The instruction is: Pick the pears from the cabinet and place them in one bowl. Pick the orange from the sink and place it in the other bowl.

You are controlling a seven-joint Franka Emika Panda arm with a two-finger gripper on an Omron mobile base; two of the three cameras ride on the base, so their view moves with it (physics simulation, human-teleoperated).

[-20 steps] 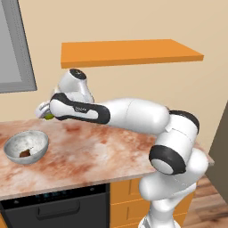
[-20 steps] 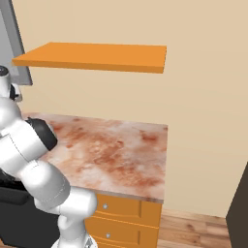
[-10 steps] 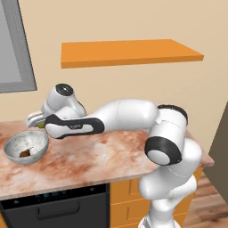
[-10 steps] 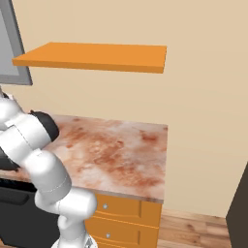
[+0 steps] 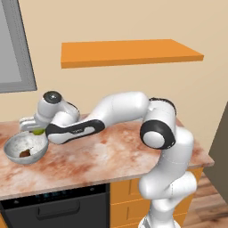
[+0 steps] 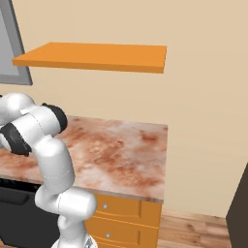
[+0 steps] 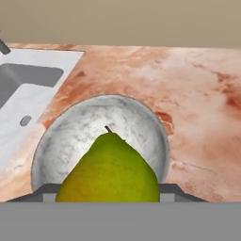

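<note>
The gripper (image 7: pixel 109 197) grips the green pear (image 7: pixel 111 173), now carried from beside the bowl (image 7: pixel 101 141) to directly above it (the brown pear (image 5: pixel 25 153) lies inside). Release looks next. Beyond, on the table (image 7: pixel 188 89), the sink (image 7: pixel 28 89) waits.

Base views flank the counter (image 5: pixel 111 156); hand view looks down.
</note>
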